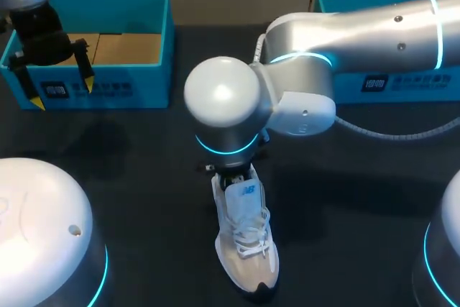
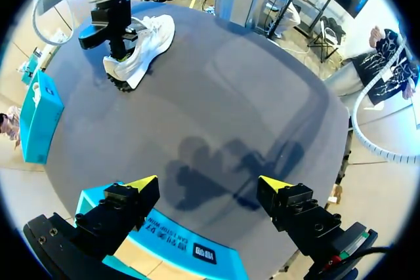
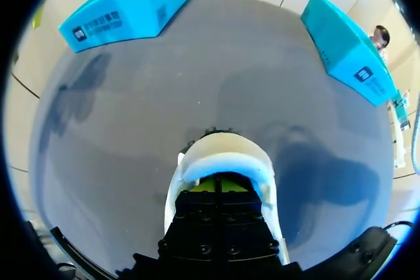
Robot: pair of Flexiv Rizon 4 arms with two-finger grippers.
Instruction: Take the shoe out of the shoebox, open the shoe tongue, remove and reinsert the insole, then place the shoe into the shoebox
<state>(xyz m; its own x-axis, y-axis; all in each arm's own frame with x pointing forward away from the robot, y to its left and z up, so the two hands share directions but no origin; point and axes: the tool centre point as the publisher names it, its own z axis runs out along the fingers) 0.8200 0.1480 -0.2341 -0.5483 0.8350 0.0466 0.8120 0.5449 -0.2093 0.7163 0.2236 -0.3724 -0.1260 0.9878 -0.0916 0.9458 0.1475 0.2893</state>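
One white shoe (image 1: 243, 239) stands on the table (image 1: 129, 170) at the lower middle of the frame, out of the box (image 1: 108, 85) at upper left. Right gripper (image 3: 220, 184) is down in its heel, tips pressed together; best to pull slowly, straight up. Left gripper (image 1: 61, 93) hangs spread over the box

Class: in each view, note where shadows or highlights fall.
Head view: highlight on the right arm, soft shadow right of the shoe. Left wrist view: the left gripper casts its shadow on the table ahead. Right wrist view: dark shadow beside the shoe.
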